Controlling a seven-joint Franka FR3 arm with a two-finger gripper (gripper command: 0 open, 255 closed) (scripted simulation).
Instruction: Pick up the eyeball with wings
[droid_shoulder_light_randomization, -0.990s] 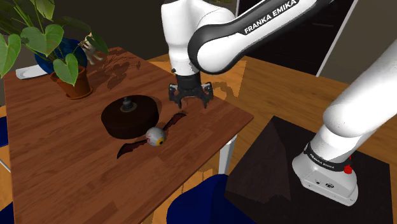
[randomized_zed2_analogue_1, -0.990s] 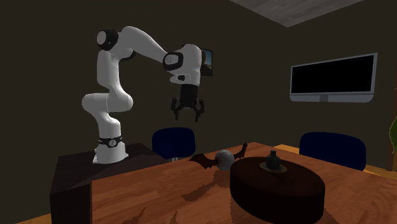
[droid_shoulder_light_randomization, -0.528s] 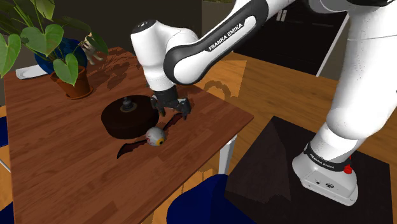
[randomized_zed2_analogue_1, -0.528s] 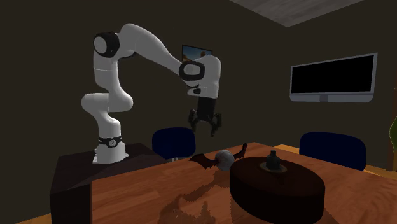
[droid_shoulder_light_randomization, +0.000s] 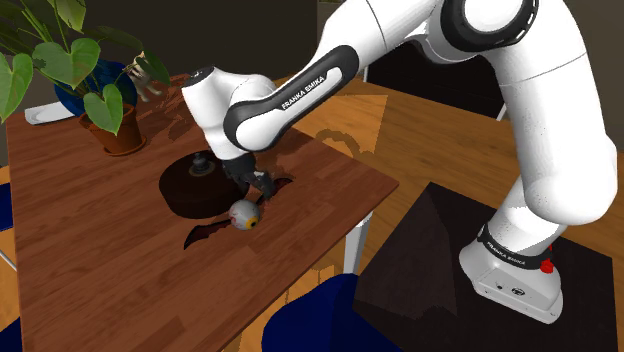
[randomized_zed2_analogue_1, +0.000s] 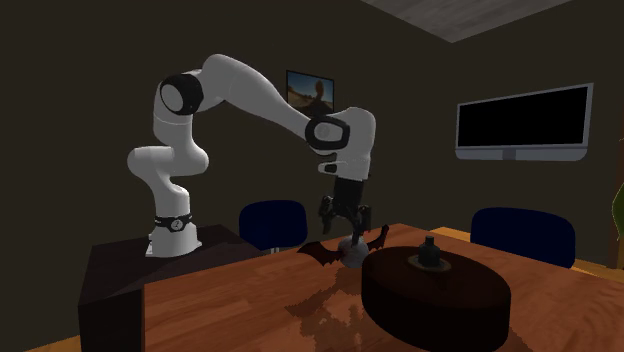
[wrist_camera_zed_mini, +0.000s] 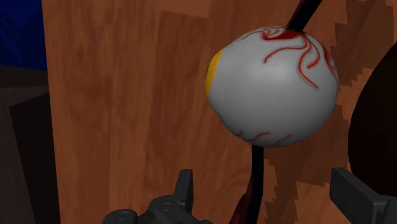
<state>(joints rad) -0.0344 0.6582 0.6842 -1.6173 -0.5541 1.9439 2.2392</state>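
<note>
While the arm (droid_shoulder_light_randomization: 300, 92) bends down low, its gripper (droid_shoulder_light_randomization: 256, 186) hangs wide apart just above the eyeball (droid_shoulder_light_randomization: 243, 213).

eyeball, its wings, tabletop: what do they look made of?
Eyeball: smooth, matte grey-white shell with red veins and an orange patch on one side. Looks like plastic or rubber, can't tell which.
Wings: thin, flat, dark reddish-brown with scalloped edges. Material unclear.
Tabletop: wood by the look of it, reddish-brown planks with visible grain.

The eyeball with wings (wrist_camera_zed_mini: 273, 86) — its wing tips are cropped in wrist view.
</note>
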